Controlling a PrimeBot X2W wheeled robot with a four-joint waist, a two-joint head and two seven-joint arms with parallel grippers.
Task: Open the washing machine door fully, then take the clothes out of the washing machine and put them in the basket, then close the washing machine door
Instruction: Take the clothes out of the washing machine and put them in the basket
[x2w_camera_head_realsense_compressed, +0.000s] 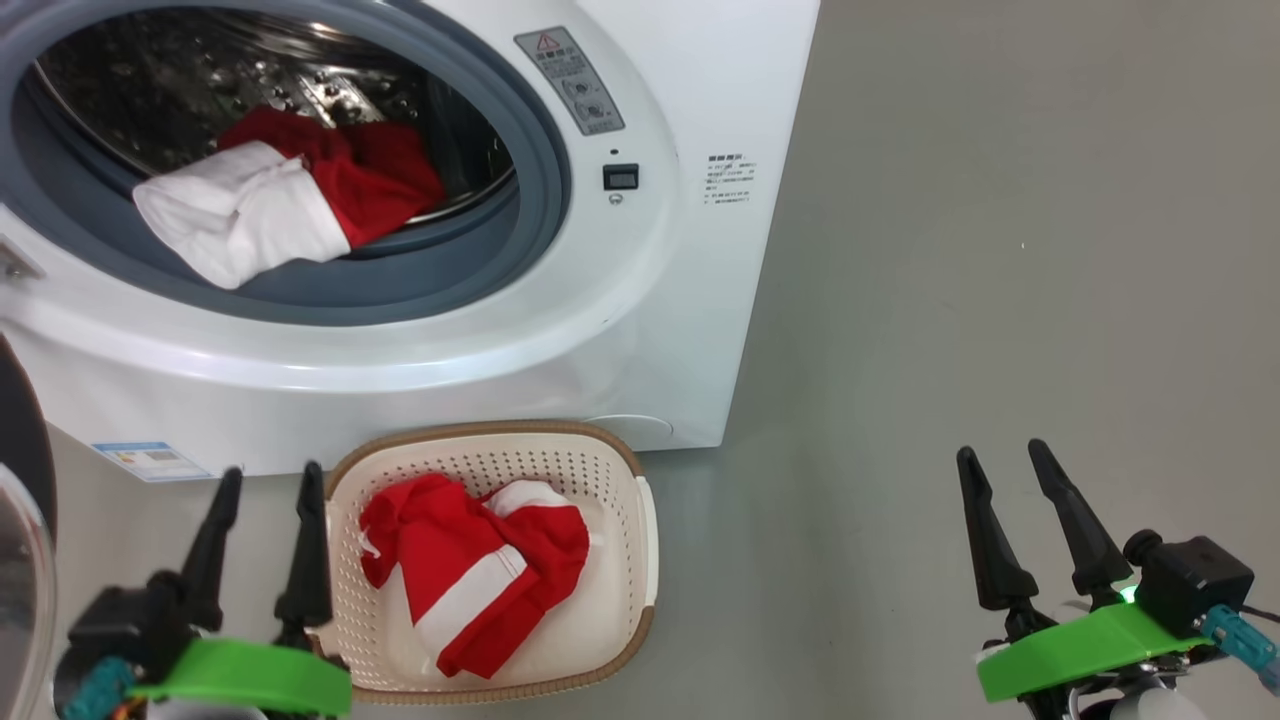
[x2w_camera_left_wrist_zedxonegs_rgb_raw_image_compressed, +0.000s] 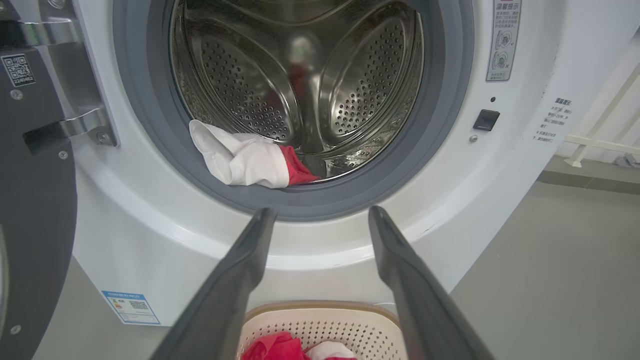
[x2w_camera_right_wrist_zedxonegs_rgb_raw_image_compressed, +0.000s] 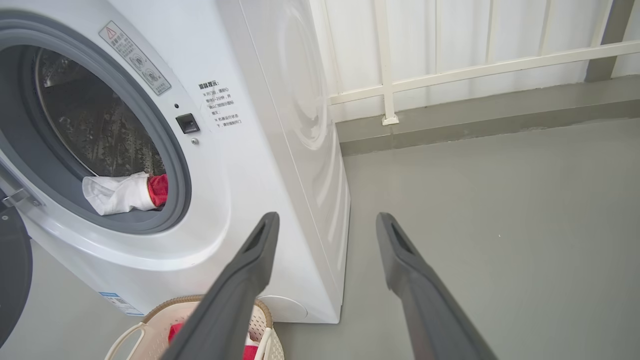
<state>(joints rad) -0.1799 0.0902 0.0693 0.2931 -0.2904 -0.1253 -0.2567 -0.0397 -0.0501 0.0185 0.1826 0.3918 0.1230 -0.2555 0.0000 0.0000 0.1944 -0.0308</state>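
You have the washing machine door (x2w_camera_left_wrist_zedxonegs_rgb_raw_image_compressed: 35, 225) swung open on the left. The washing machine (x2w_camera_head_realsense_compressed: 650, 300) stands at the far side of the grey floor (x2w_camera_head_realsense_compressed: 1000, 250). One red-and-white garment (x2w_camera_head_realsense_compressed: 270, 205) lies at the near lip of the steel drum (x2w_camera_left_wrist_zedxonegs_rgb_raw_image_compressed: 250, 75), its white part draped onto the grey gasket (x2w_camera_head_realsense_compressed: 540, 200). A second red-and-white piece (x2w_camera_head_realsense_compressed: 470, 570) sits inside the basket (x2w_camera_head_realsense_compressed: 645, 530), just in front of the machine. Your left gripper (x2w_camera_head_realsense_compressed: 272, 470) hovers just left of the basket, fingers spread and empty. Your right gripper (x2w_camera_head_realsense_compressed: 1001, 448) hangs well to the right over the floor, spread wide, holding nothing.
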